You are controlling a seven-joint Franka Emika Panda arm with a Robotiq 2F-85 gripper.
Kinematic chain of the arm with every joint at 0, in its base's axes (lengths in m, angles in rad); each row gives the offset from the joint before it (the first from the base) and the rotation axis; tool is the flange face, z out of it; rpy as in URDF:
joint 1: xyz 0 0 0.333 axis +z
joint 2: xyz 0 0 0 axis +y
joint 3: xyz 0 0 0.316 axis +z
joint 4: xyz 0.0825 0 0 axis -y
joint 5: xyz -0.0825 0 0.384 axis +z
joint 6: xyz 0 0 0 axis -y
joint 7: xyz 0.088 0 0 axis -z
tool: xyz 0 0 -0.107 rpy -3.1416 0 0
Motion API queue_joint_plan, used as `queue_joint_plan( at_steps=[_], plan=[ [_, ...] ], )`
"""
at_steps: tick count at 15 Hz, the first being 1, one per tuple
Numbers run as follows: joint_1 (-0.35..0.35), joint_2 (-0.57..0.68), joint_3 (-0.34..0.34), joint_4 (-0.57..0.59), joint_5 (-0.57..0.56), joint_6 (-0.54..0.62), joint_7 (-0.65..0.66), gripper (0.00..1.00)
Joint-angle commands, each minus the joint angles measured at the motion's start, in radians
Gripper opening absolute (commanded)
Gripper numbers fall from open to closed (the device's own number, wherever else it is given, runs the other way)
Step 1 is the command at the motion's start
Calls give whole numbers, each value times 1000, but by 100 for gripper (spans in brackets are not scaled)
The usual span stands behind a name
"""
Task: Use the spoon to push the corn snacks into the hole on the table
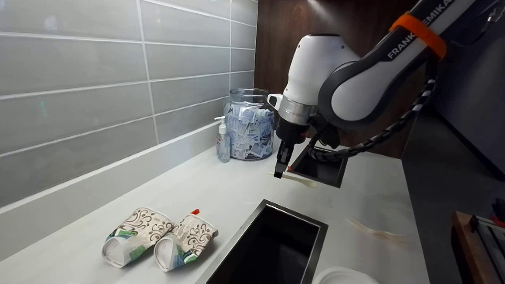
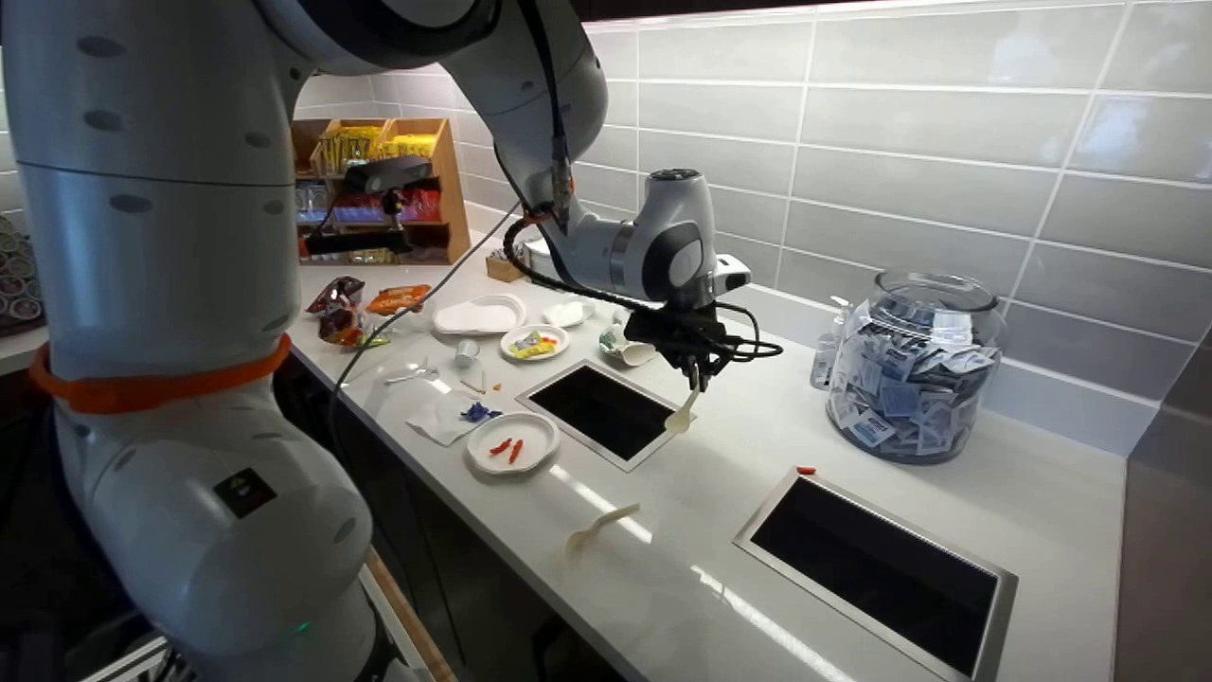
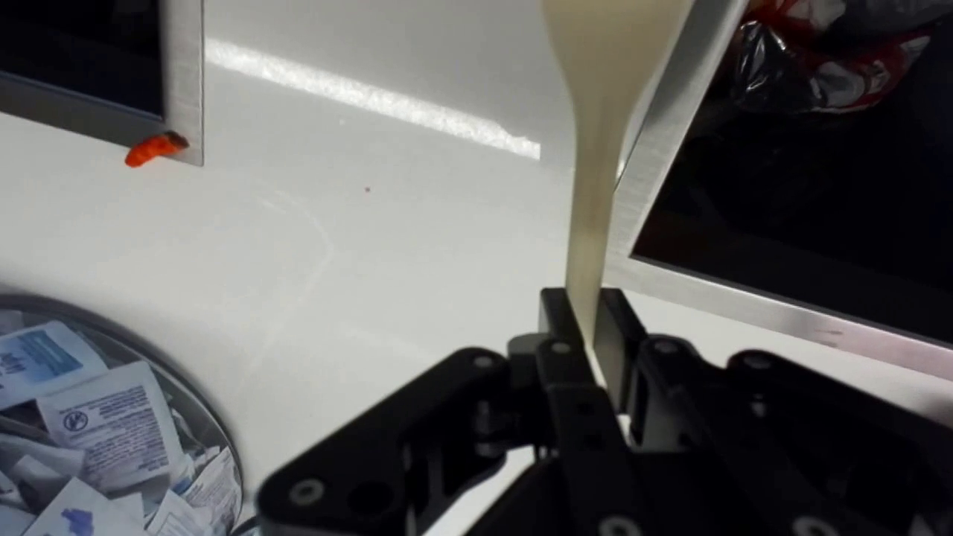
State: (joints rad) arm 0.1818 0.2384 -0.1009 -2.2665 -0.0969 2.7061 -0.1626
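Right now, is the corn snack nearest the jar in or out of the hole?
Out: the wrist view shows the corn snack lying partly on the hole's metal rim.

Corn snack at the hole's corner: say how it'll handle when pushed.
The corn snack should slide easily; the hole's metal rim beneath one end looks smooth. Narrow, it may roll or pivot. Its small size suggests lightness.

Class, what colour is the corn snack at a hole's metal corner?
Orange-red, darker at one end; the corn snack shows best in the wrist view.
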Motion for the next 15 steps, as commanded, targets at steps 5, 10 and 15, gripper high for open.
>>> queue_joint_plan(
  at_steps=[5,10,15],
  plan=[
    [-85,56,76,43,0,-78,96,3],
    [-106,84,65,35,-19,-54,108,3],
    [-115,106,60,39,-25,-52,115,39]
  ],
)
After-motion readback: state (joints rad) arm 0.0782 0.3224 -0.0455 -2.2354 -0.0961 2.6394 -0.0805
